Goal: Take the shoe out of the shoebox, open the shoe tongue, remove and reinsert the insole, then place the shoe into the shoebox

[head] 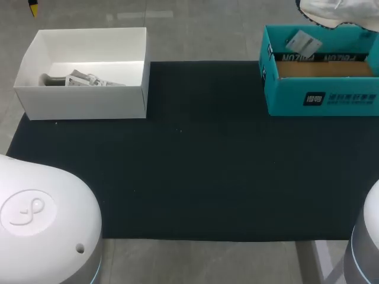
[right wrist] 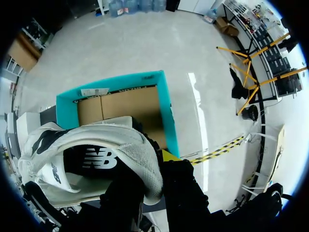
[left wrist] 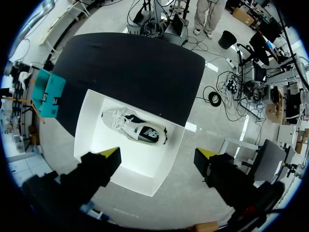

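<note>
A white sneaker with a dark logo hangs above the teal shoebox. My right gripper is shut on its collar, one finger inside the shoe and a yellow tip outside. In the head view this sneaker shows only at the far right edge, over the teal shoebox. A second white sneaker stands on its sole in the white box. High above that box, my left gripper stands open and holds nothing.
The white box sits at the far left of the black mat, with the teal shoebox at the far right. A paper tag lies in the teal shoebox against its far wall. Both arm bases fill the near corners.
</note>
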You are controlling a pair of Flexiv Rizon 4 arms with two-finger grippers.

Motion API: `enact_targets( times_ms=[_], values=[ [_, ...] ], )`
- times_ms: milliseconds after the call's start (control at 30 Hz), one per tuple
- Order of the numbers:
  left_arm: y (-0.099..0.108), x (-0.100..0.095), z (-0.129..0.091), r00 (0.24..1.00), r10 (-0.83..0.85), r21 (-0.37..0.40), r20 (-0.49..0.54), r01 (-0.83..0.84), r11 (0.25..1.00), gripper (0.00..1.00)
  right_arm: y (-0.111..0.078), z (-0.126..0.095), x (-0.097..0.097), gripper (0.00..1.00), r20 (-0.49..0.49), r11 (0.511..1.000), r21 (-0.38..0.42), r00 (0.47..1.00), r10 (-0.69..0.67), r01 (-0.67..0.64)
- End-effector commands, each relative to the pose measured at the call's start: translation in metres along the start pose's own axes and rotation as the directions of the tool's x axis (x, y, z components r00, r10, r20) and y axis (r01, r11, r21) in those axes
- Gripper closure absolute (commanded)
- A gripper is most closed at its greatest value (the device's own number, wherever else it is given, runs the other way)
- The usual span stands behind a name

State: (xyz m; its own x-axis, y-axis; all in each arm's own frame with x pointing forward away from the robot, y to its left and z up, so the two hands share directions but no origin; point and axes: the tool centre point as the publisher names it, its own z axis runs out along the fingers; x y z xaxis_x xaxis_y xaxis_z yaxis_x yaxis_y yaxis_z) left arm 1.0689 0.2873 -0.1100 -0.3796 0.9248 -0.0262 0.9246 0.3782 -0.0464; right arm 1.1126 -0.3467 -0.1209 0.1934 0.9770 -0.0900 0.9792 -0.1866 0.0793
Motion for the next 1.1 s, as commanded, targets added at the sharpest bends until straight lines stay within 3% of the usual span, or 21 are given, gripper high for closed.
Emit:
enact_targets(
  times_ms=[33, 133, 367, 667, 733, 1100],
  values=[
    [-0.001, 0.000, -0.001, 1.000, 0.000, -0.002, -0.003, 0.000, 1.000, 0.00, -0.005, 0.000, 0.000, 1.00, -0.002, 0.999, -0.047, 1.000, 0.001, -0.001],
    [-0.001, 0.000, -0.001, 1.000, 0.000, -0.002, -0.003, 0.000, 1.000, 0.00, -0.005, 0.000, 0.000, 1.00, -0.002, 0.999, -0.047, 1.000, 0.001, -0.001],
    [-0.001, 0.000, -0.001, 1.000, 0.000, -0.002, -0.003, 0.000, 1.000, 0.00, -0.029, -0.005, 0.023, 1.00, 0.108, 0.997, 0.071, 0.994, 0.020, -0.027],
    [-0.001, 0.000, -0.001, 1.000, 0.000, -0.002, -0.003, 0.000, 1.000, 0.00, -0.060, -0.025, 0.047, 1.00, 0.131, 1.000, 0.007, 0.991, 0.027, -0.028],
    [-0.001, 0.000, -0.001, 1.000, 0.000, -0.002, -0.003, 0.000, 1.000, 0.00, -0.069, -0.031, 0.056, 1.00, 0.176, 1.000, -0.005, 0.984, 0.027, -0.027],
    [-0.001, 0.000, -0.001, 1.000, 0.000, -0.002, -0.003, 0.000, 1.000, 0.00, -0.124, -0.048, 0.110, 1.00, 0.192, 0.999, -0.026, 0.981, 0.025, -0.020]
  ],
)
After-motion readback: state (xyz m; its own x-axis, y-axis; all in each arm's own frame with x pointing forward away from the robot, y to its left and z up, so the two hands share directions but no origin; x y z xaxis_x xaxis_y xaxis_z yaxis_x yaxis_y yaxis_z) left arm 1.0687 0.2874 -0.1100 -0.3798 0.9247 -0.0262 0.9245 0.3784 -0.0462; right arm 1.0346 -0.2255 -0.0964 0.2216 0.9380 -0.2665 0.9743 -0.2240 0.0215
